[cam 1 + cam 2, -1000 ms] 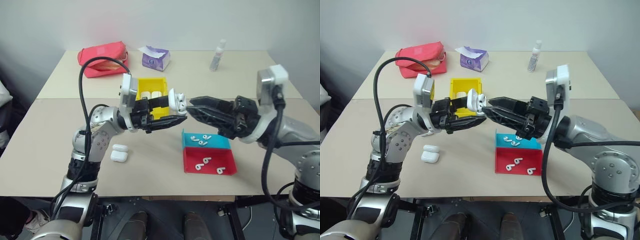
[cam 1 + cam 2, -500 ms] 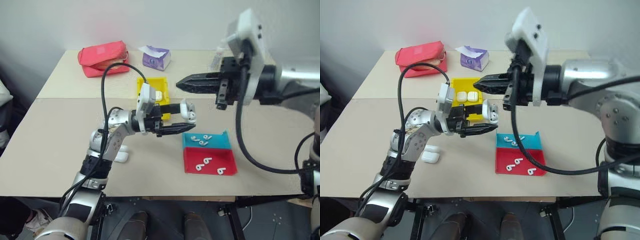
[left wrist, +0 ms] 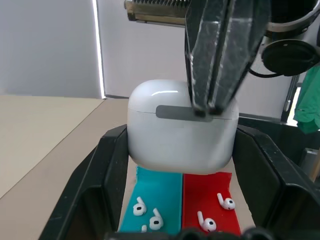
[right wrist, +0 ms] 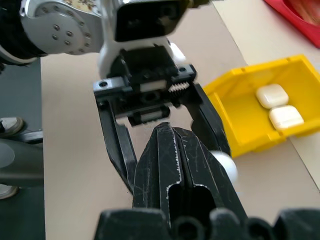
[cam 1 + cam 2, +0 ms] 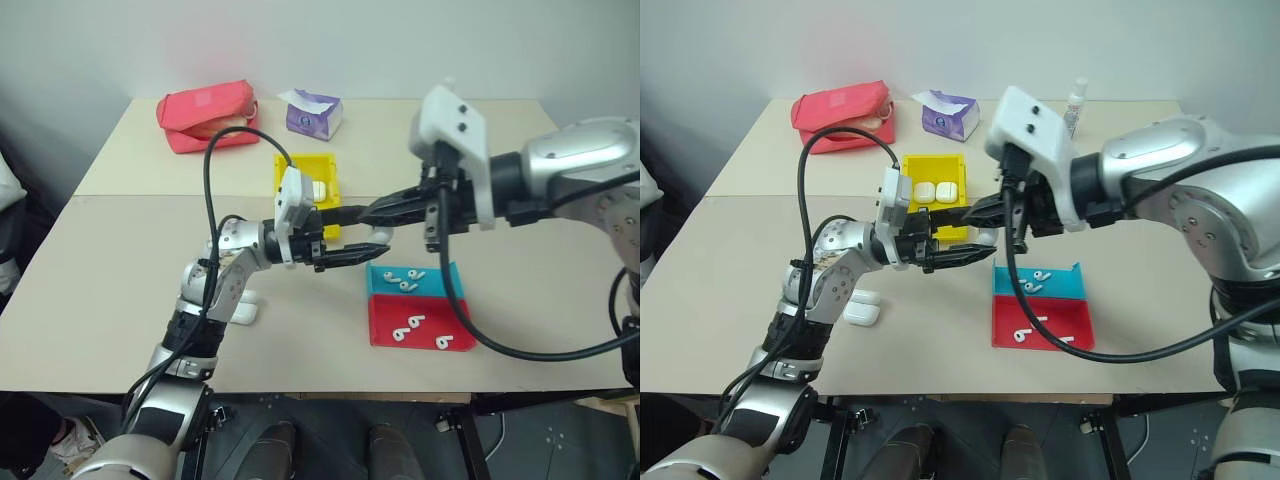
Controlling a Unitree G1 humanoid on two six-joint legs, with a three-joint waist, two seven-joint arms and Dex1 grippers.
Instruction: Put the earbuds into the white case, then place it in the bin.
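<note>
My left gripper is shut on a white case, gripping its two sides and holding it above the table beside the trays. The case's lid is closed. My right gripper is shut, and its joined tips rest on the top of the lid. The yellow bin stands just behind the left gripper with two white cases inside. Several loose earbuds lie in a cyan tray, and more earbuds lie in a red tray.
The cyan tray and red tray sit side by side below the held case. Two spare white cases lie near my left elbow. At the table's back are a red pouch, a purple tissue pack and a small bottle.
My right gripper drew back from the case, shut, swung up, then came down with its tips on the case's top. The lid, open before, is now closed. The left gripper moved a little down and sideways.
</note>
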